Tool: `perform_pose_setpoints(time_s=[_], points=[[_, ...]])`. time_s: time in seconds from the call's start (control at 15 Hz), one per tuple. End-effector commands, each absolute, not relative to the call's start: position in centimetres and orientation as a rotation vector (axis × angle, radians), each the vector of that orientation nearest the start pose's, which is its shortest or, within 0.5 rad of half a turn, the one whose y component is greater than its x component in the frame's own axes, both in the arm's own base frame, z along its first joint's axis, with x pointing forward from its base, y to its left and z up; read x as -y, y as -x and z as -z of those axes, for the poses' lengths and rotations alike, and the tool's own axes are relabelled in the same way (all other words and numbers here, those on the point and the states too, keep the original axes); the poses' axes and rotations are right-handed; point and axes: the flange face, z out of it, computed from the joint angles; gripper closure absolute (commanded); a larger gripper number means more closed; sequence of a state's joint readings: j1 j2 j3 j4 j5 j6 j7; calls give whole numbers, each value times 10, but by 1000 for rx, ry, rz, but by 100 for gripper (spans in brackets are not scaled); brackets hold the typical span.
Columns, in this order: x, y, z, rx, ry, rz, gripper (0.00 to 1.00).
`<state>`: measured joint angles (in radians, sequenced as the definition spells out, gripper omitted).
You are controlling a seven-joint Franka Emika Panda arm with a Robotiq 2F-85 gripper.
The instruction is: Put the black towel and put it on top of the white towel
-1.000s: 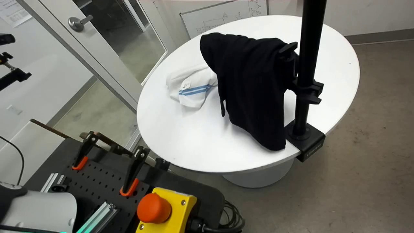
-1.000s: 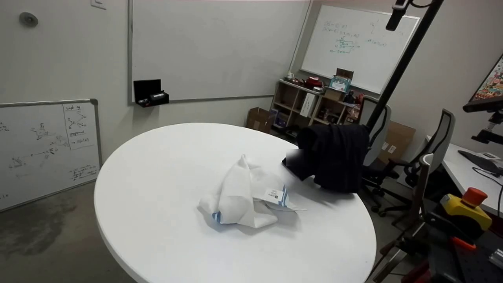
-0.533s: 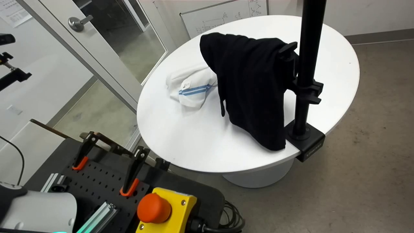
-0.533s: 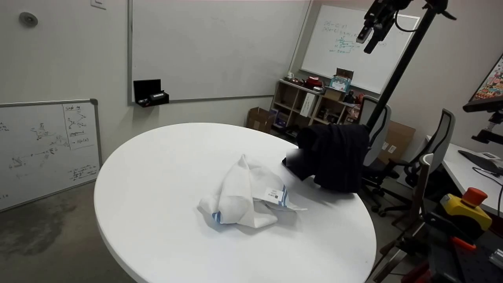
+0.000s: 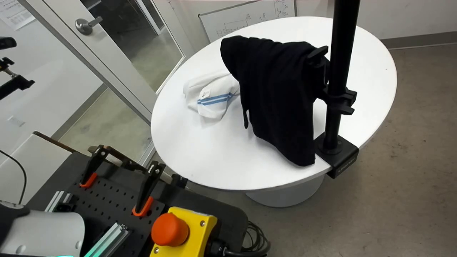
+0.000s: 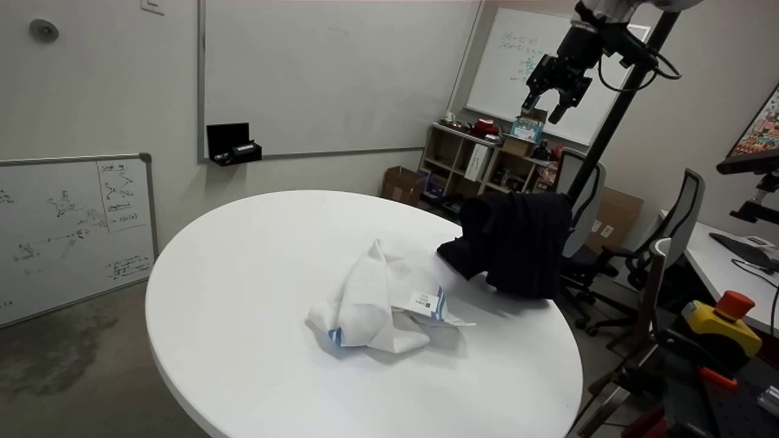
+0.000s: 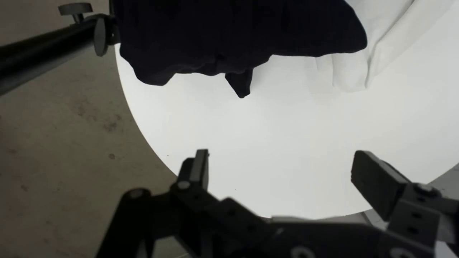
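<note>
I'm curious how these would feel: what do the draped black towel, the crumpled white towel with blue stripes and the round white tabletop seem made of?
Black towel: matte fabric, perhaps cotton; it falls in soft folds without shine.
White towel: thin-looking matte cloth, perhaps cotton; it is creased, rising to a peak.
Tabletop: hard and smooth, perhaps laminate; the surface looks even, but its core is hidden.

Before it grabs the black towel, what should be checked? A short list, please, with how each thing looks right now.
1. Claw open: ok, its fingers stand wide apart.
2. Claw lined up with the black towel: not ok, the wrist view shows the towel beyond the fingers.
3. Black towel free of the pole: cannot tell, they are close and any contact is unclear.
4. White towel resting on the table: ok.
5. White towel spread flat: not ok, it is crumpled.
</note>
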<state>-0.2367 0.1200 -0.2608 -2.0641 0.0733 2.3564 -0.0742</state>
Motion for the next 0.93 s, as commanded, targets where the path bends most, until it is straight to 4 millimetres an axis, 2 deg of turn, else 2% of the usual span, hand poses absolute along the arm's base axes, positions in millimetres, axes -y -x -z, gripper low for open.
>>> perform_pose_setpoints(time_s=[0.0, 0.27, 0.53, 0.87], points=[[281, -527, -378, -904, 3077, 265, 0], [285, -518, -364, -1000, 3093, 184, 0], [298, -507, -352, -1068, 3109, 124, 0], [313, -507, -333, -1203, 3039, 172, 0]])
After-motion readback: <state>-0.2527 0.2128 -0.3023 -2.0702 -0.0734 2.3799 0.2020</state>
